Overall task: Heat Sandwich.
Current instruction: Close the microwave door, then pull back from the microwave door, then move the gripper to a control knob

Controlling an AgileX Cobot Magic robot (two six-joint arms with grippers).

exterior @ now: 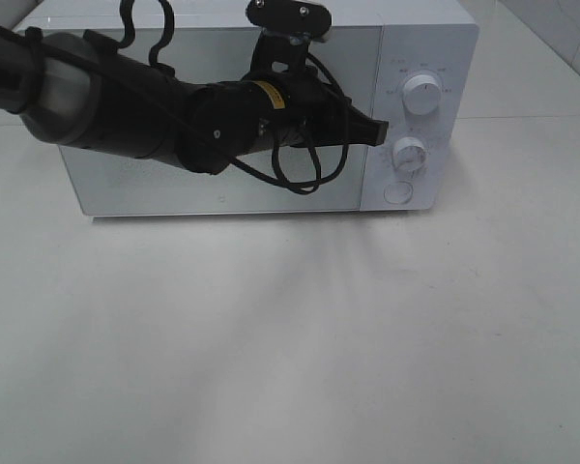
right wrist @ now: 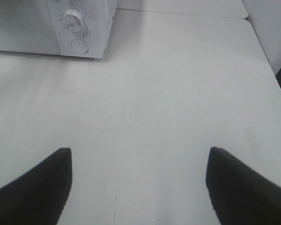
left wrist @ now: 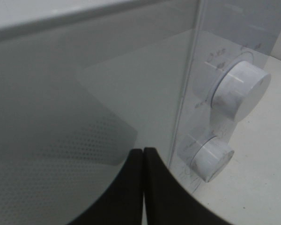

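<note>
**Left arm reaches across a closed microwave toward its dials**

A white table point(exterior: 290, 367) fills the high view. At its far edge stands a white microwave point(exterior: 174, 188) with its door shut. The black left arm point(exterior: 126, 106) stretches from the left across the door front, with a camera bracket and looped cables above it.

The left gripper point(left wrist: 144, 154) has its two black fingers pressed together with nothing between them. Its tip points at the seam between door and control panel, just beside the lower knob point(exterior: 409, 155). Whether it touches the microwave cannot be told.

The right gripper point(right wrist: 139, 154) hangs over bare table well to the microwave's right, its fingers point(right wrist: 47, 183) wide apart and holding nothing.

On the panel, an upper knob point(exterior: 423, 97) sits above the lower one, and a round button point(exterior: 397, 192) sits below both.

The sandwich shows in no view, so its place cannot be told.
</note>
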